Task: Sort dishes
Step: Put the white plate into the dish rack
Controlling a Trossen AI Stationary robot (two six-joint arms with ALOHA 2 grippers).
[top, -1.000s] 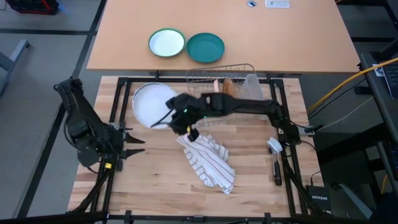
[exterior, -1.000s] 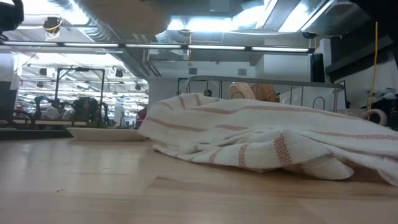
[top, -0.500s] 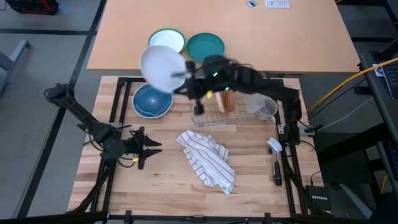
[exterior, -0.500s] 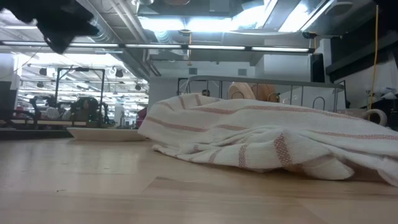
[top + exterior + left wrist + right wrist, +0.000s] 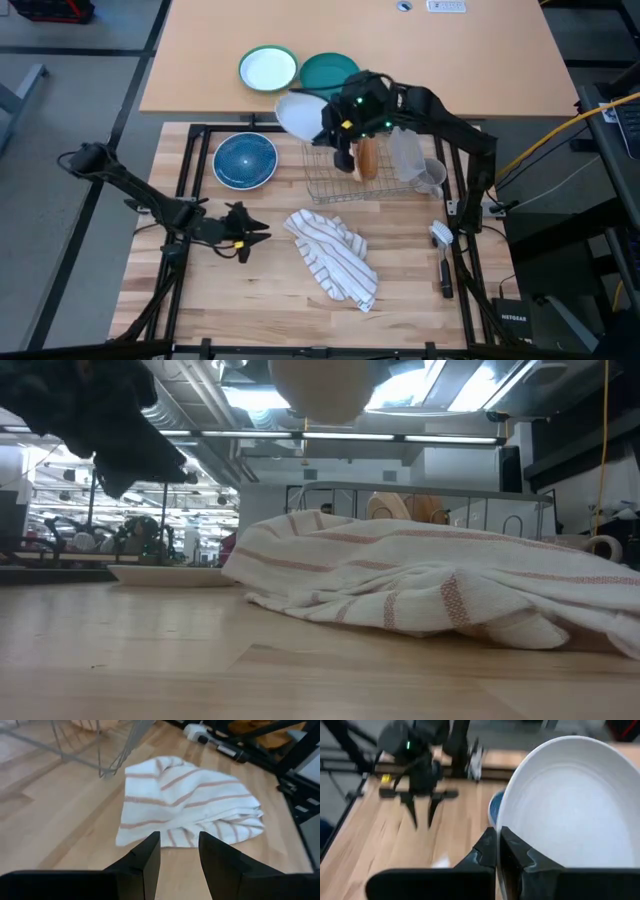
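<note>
white plate [image 5: 297, 116] moved above rack [image 5: 345, 185], right gripper [image 5: 335, 143] partly hiding it.

Light: even, bright, overhead | glare: ceiling lamps [image 5: 470, 395] above towel [image 5: 440, 595] blown out | shadows: soft, short under towel | blur: white plate [image 5: 575, 805] and far arm smeared; wood nearest low camera soft
</note>
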